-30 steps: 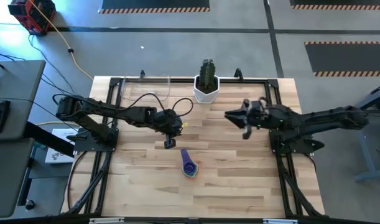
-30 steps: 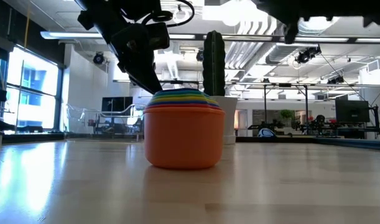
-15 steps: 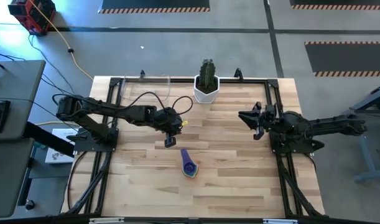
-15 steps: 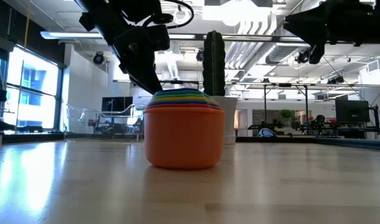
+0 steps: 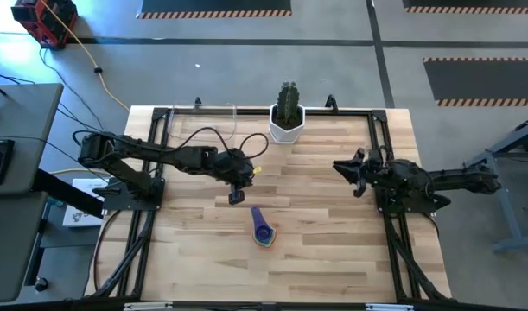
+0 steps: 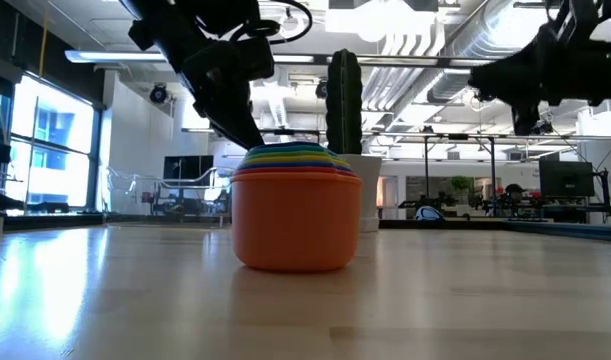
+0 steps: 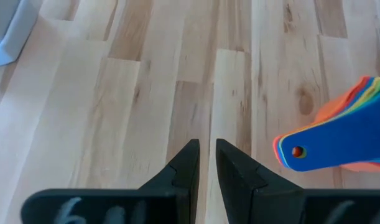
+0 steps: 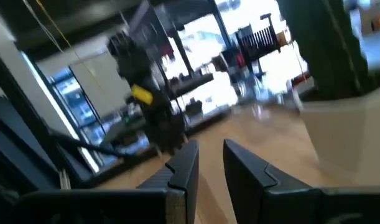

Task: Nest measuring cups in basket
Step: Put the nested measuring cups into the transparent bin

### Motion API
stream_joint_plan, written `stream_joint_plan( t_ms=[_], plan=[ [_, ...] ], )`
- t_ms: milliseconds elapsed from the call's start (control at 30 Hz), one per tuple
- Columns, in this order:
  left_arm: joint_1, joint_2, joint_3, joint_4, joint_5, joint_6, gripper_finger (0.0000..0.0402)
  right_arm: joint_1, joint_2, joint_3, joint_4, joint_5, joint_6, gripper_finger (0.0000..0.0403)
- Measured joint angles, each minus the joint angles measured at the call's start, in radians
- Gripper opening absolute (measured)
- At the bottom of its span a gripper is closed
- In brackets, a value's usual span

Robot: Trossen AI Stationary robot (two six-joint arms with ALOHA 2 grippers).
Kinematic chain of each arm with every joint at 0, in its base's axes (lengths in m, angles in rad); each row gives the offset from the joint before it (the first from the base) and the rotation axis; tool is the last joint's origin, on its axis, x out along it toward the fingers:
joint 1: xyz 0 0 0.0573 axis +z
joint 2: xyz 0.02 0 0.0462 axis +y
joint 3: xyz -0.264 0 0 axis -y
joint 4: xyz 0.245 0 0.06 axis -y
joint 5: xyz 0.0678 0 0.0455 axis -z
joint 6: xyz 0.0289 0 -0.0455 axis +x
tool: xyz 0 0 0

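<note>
- High view: the cups (image 5: 264,232) sit nested in one stack on the bare wood of the worktop (image 5: 333,250), near the middle and toward the front edge, with a blue-purple handle pointing up and to the left.
- The basket (image 5: 201,121) stands at the back left of the worktop, well apart from the stack, and no cup shows inside it.
- The left hand (image 5: 236,199) hangs over the worktop between the basket and the stack, just behind and to the left of the cups, tips pointing down.
- Left wrist view: its two dark fingers (image 7: 185,167) stand close together with only a thin slit between them, and nothing is held in that slit.
- In that same view the stack (image 7: 351,127) lies off to the side of the fingers, the blue handle on top with orange, yellow and green rims fanned under it; the fingers do not touch it.
- Low view: the stack (image 6: 295,208) rests flat on the wood, orange cup outermost, with coloured rims layered at its top edge.
- A cactus (image 5: 287,104) in a white pot (image 5: 286,130) stands at the back centre, just right of the basket.
- The right hand (image 5: 346,166) is pulled back toward the right side of the worktop, well apart from the stack and raised off the wood.
- Right wrist view: its fingers (image 8: 183,167) stand a narrow gap apart, empty.
</note>
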Motion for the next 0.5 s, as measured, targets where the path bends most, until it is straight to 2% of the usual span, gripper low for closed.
stream_joint_plan(
  t_ms=[300, 500],
  plan=[
    [-0.01, 0.001, 0.117, -0.065, 0.016, 0.18, 0.0042, 0.0, 0.002, -0.002, -0.186, 0.113, 0.15, 0.0067],
    [-0.024, 0.001, 0.207, -0.108, 0.017, 0.299, 0.0042, 0.0, 0.002, -0.002, -0.243, 0.066, 0.155, 0.0067]
  ],
)
